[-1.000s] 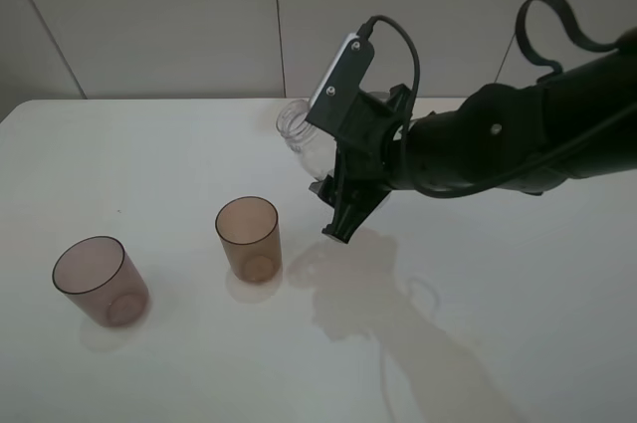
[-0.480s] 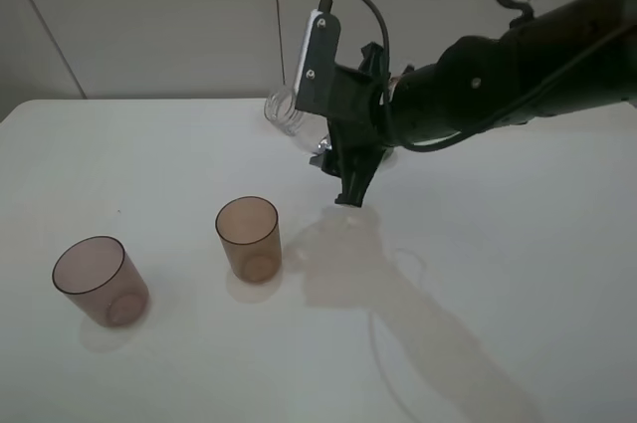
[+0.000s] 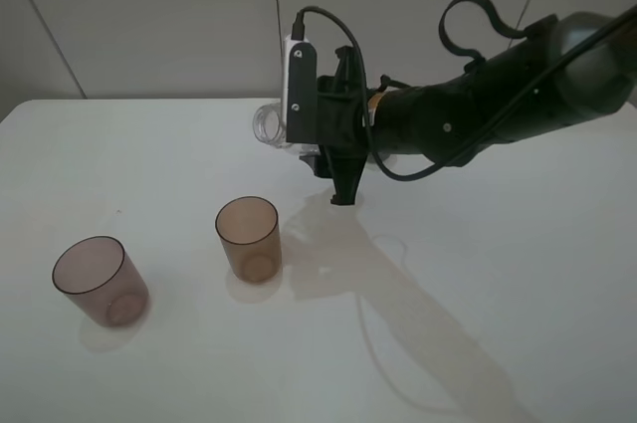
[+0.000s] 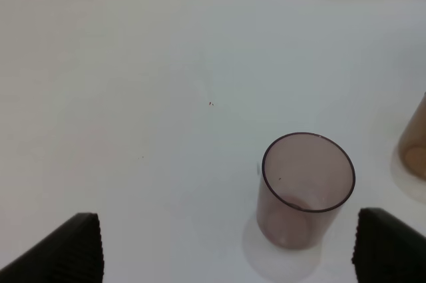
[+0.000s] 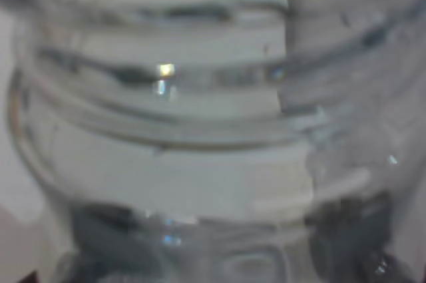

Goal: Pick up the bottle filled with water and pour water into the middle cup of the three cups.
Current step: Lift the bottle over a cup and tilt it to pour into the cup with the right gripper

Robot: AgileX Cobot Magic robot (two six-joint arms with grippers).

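- From the high camera, the right pincer (image 3: 336, 179) sits just above the centre of the frame, closed on the bottle (image 3: 271, 125), which it holds up off the table (image 3: 119, 164)
- The bottle lies tipped on its side, its wide open mouth facing the left of the frame; most of its body is hidden behind the pincer and the white wrist camera
- The middle cup (image 3: 248, 236) stands upright on the table below and a little left of the bottle's mouth, well apart from it
- A pinkish-mauve cup (image 3: 100, 280) stands upright in the lower left of the frame, apart from the amber one
- The arm's shadow runs across the table from the centre towards the lower right
- In the left wrist view, the left pincer (image 4: 226, 243) is spread wide with nothing in it, its two dark fingertips (image 4: 76, 250) showing at the frame's corners
- The pinkish-mauve cup (image 4: 306, 190) stands on the table (image 4: 133, 63) between those fingertips, with an edge of the middle cup (image 4: 416, 143) just beside it
- In the right wrist view, the bottle (image 5: 166, 130) fills the frame, its threaded neck close up and blurred; I cannot tell the fingers apart here
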